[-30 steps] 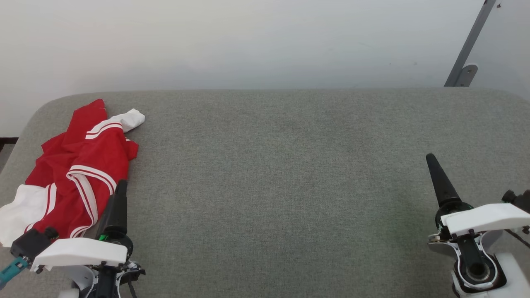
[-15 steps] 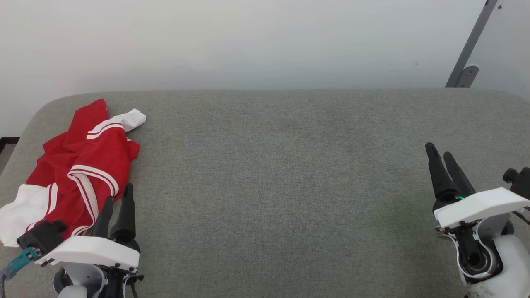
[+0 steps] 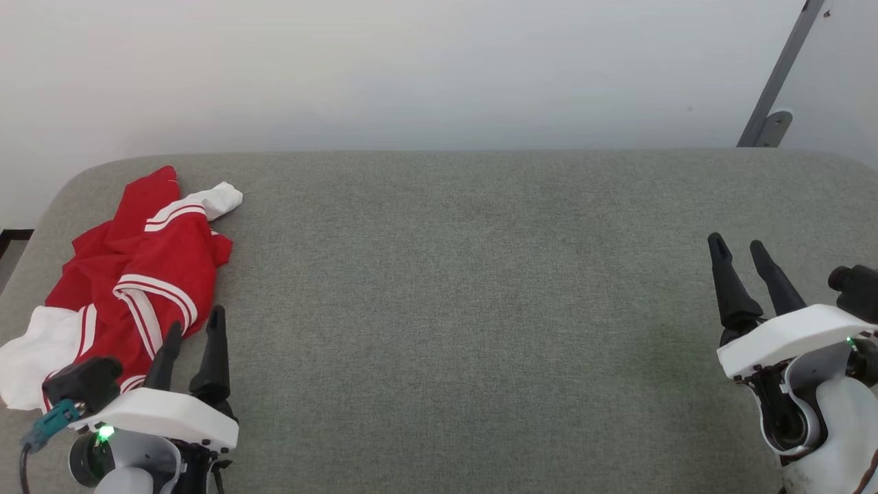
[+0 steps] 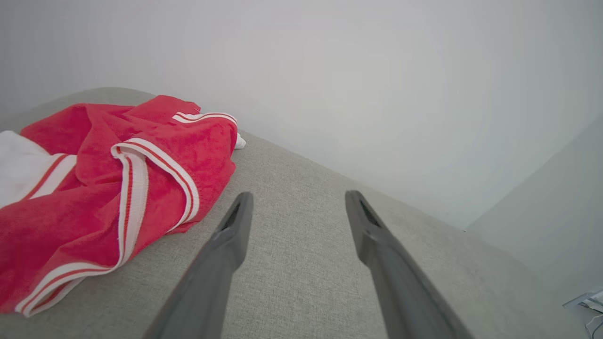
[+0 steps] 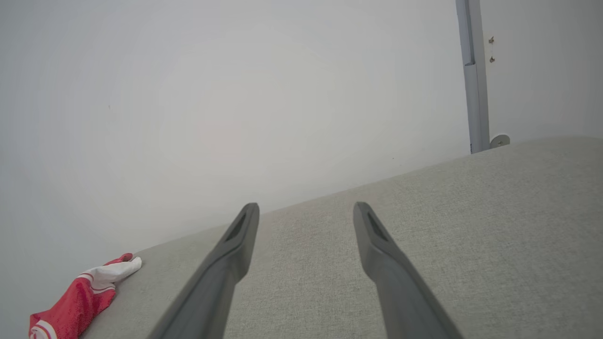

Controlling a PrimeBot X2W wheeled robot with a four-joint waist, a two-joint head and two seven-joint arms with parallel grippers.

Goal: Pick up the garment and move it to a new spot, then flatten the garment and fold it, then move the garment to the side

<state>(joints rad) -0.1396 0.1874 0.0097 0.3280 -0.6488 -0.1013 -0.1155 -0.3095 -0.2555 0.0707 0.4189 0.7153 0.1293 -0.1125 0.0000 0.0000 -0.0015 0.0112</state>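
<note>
Support surface (image 3: pixel 453 288): wide pad, grey-green woven fabric cover, rounded far corners. Weave even, faint darker patches around middle. Item lying on it: garment (image 3: pixel 147 267), red shirt, crumpled in heap at left end, spanning from near far-left corner toward near side. White sleeve end (image 3: pixel 223 197) points toward far edge, flat on fabric. Second white sleeve end (image 3: pixel 31 346) lies at left edge. Double white stripe trim (image 3: pixel 154 291) crosses top fold.

i can read no text, label, brand or number anywhere from here, not on the garment (image 3: pixel 137 274) nor around it.
</note>
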